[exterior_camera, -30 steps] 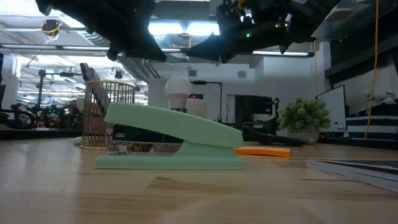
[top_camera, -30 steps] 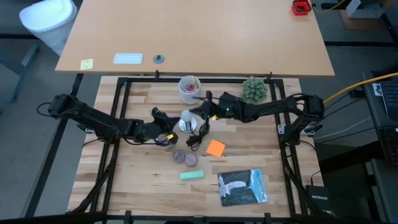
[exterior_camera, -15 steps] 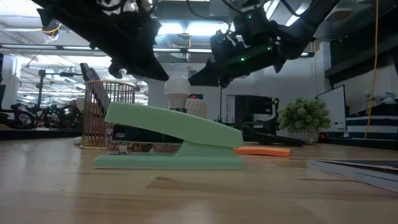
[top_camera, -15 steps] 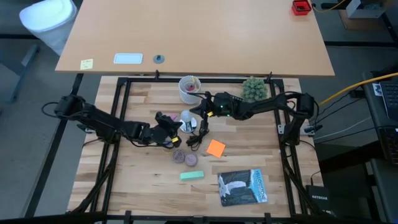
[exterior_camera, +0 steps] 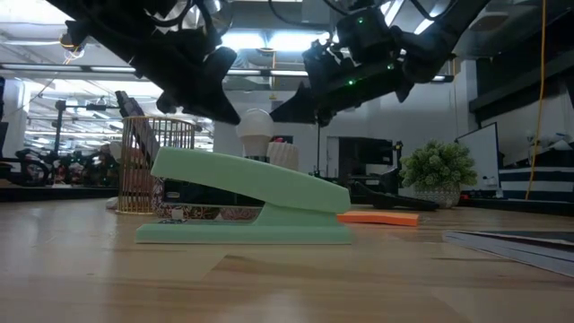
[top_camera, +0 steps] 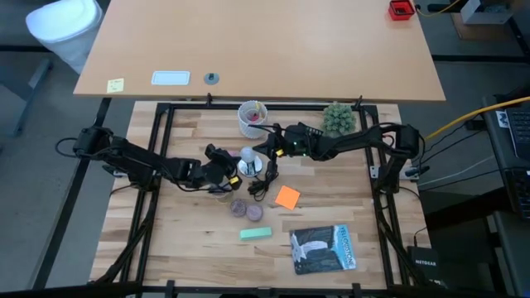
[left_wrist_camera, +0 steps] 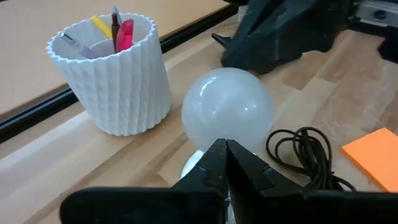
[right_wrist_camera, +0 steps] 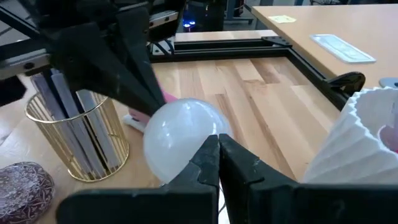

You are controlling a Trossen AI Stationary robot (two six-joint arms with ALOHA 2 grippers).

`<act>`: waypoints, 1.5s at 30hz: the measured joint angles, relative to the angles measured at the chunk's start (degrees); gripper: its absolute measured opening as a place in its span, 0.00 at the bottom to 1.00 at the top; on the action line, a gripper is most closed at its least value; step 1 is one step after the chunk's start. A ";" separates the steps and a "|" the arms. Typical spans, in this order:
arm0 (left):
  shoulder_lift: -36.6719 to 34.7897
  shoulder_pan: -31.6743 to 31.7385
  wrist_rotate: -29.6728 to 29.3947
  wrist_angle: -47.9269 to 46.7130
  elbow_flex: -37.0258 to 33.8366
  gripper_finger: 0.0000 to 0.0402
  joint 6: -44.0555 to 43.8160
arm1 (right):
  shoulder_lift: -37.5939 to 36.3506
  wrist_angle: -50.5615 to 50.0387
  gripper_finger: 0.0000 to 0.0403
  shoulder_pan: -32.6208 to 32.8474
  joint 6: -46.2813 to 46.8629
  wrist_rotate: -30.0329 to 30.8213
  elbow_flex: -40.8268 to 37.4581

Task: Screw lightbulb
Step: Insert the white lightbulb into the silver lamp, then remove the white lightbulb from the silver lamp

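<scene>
The lightbulb (top_camera: 247, 155), white and round, stands upright on the silvery socket disc (top_camera: 249, 169) at the table's middle. It also shows in the low view (exterior_camera: 256, 131), the left wrist view (left_wrist_camera: 227, 106) and the right wrist view (right_wrist_camera: 179, 138). My left gripper (top_camera: 228, 170) is shut and empty, its tip (left_wrist_camera: 224, 151) close by the bulb's upper left side. My right gripper (top_camera: 266, 150) is shut and empty, its tip (right_wrist_camera: 217, 144) close by the bulb's right side. My left gripper's shut tip stands at the bulb's upper part, coming level from the table's left; I cannot tell whether it touches. My right gripper's shut tip stands at the bulb's side (right_wrist_camera: 200, 134), coming from the right; I cannot tell whether it touches.
A white ribbed cup of pens (top_camera: 252, 116) stands behind the bulb, a gold wire holder (exterior_camera: 152, 166) beside my left gripper. A black cord (top_camera: 263, 184), orange notes (top_camera: 287, 197), two round stones (top_camera: 245, 209), a green stapler (top_camera: 256, 233), a book (top_camera: 323, 248) and a plant (top_camera: 338, 118) lie around.
My left gripper has come down beside the bulb. My right gripper has come down and toward the left, closer to the bulb. The bulb has stayed upright on the socket disc.
</scene>
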 joint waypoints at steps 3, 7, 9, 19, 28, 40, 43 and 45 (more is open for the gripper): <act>-0.06 0.54 -0.63 -0.62 0.00 0.00 0.00 | -0.02 -0.25 0.02 0.95 1.21 0.22 0.00; 0.04 0.94 -4.40 -0.85 -0.11 0.00 0.00 | -0.04 -0.28 0.02 2.19 2.80 -0.66 0.00; 0.12 0.98 -5.23 -0.03 -0.09 0.00 -0.01 | 0.05 -0.49 0.02 2.87 2.95 -1.86 0.00; 0.10 2.25 -5.54 0.15 -0.02 0.00 0.63 | 0.15 1.66 0.02 6.09 2.07 2.20 -0.04; -2.32 2.21 -6.18 2.15 -0.02 0.00 6.63 | -1.15 3.77 0.02 5.97 0.97 3.61 -0.04; -9.67 0.94 -6.47 1.99 0.00 0.00 11.19 | -7.18 2.36 0.02 5.95 0.87 -0.33 -0.04; -12.19 0.28 -6.50 2.01 0.00 0.00 14.06 | -10.31 -0.04 0.02 5.95 0.19 -0.35 -0.04; -14.29 -0.29 -6.47 1.93 0.00 0.00 15.43 | -12.88 -2.25 0.02 5.95 -1.51 -0.34 -0.04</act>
